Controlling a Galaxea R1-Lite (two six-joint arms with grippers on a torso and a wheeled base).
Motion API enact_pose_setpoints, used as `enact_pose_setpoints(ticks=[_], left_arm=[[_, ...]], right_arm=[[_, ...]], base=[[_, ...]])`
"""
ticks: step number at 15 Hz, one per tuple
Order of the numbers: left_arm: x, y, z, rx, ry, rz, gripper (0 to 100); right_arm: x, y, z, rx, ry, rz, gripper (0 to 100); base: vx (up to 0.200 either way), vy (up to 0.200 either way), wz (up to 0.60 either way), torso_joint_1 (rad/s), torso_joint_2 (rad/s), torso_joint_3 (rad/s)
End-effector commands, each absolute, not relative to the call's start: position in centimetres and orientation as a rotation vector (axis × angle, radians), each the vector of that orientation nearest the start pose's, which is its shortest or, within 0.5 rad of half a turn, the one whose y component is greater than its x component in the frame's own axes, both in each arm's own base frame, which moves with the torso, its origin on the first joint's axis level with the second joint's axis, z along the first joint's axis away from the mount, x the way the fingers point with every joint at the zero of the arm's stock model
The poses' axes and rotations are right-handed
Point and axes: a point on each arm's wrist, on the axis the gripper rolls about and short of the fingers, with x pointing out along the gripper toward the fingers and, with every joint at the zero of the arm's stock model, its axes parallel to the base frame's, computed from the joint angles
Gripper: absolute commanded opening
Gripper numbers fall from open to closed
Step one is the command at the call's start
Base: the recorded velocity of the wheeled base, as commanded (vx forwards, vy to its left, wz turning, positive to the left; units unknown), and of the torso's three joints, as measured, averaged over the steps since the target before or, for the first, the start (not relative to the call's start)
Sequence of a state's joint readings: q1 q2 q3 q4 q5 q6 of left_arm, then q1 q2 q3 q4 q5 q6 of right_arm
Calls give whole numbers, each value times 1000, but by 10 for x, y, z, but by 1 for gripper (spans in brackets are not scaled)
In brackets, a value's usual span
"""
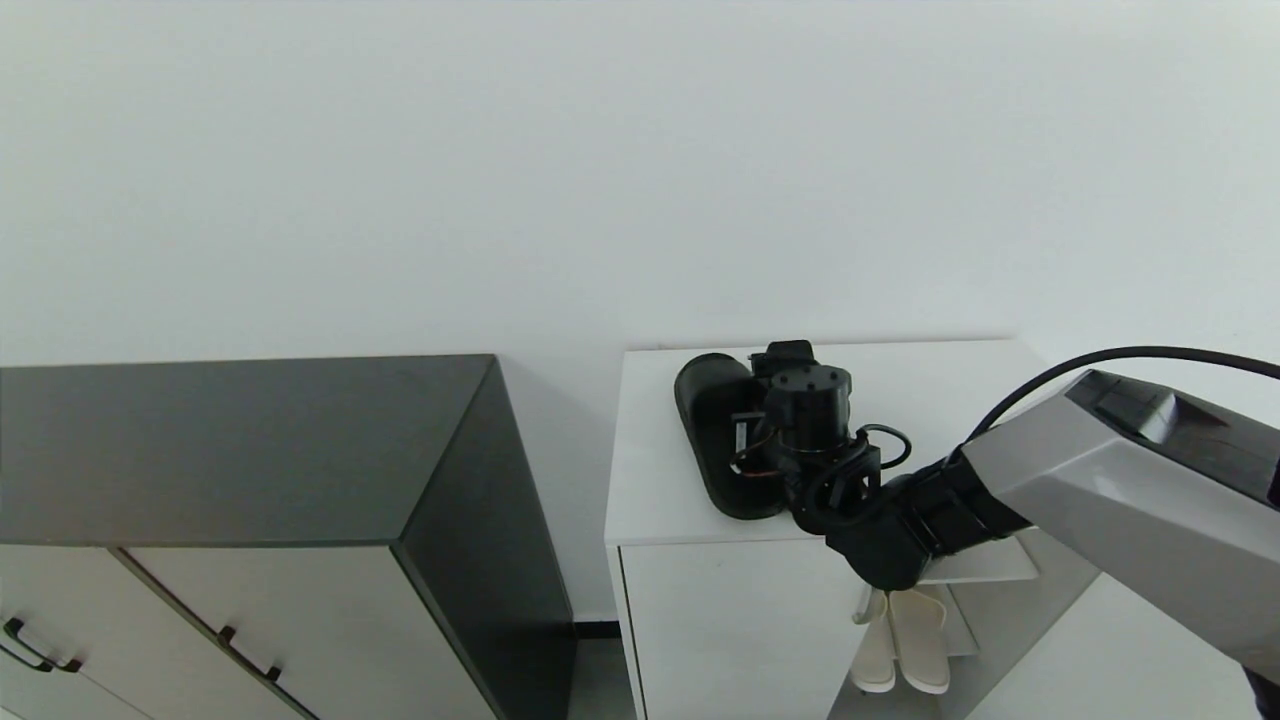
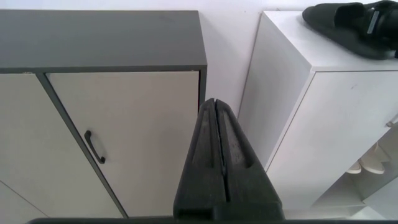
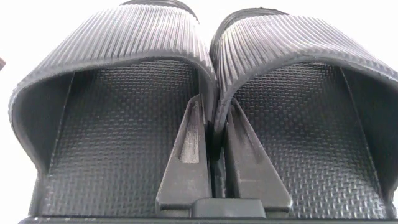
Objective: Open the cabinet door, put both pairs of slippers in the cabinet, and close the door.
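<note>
The right gripper [image 3: 214, 106] is pinched tight on the touching inner sides of the two black slippers [image 1: 715, 440] on top of the white cabinet [image 1: 660, 500], so the next move should be to lift this one pair and put it inside, beside what looks like one white pair [image 1: 905, 640] already there.

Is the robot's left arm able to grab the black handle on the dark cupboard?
Probably yes: nothing stands between the left gripper and the handle, though its shut fingers would need to open first.
</note>
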State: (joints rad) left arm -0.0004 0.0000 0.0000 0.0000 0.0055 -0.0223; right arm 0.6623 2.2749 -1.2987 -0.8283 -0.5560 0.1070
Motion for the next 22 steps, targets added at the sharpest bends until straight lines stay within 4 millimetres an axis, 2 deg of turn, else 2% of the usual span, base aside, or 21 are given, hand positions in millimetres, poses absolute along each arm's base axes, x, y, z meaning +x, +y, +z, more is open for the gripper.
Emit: enact_pose_setpoints(ticks=[1,4,5,6,7,9,12,16,22], left_arm=[[-23,0,76,-23,1,6,0],[-23,0,76,-20,1,6,0],[-23,0,75,-20,0,6,0],[-23,0,75,-20,0,6,0],[-23,0,76,-18,1,8,0],[-23,0,75,-17,0,9,0],[-23,0,75,-18,0,9,0],[-23,0,75,-18,0,8,0],[-23,0,75,-21,0,8,0]], right_arm=[[355,266,124,24,115,108,0],[297,256,155,10,121,223,0],[282,252,158,6,131,262,0],[253,237,159,-18,163,311,0],[236,225,158,-36,187,325,0],[218,213,160,-69,194,359,0],[203,216,153,-89,220,434,0],[202,216,146,-105,243,445,0],[203,216,144,-109,247,443,0]], base=[[0,0,0,0,0,0],[0,0,0,0,0,0],[0,0,0,0,0,0],[0,0,0,0,0,0],[0,0,0,0,0,0],[0,0,0,0,0,0],[0,0,0,0,0,0],[0,0,0,0,0,0],[-200,0,0,2,1,6]])
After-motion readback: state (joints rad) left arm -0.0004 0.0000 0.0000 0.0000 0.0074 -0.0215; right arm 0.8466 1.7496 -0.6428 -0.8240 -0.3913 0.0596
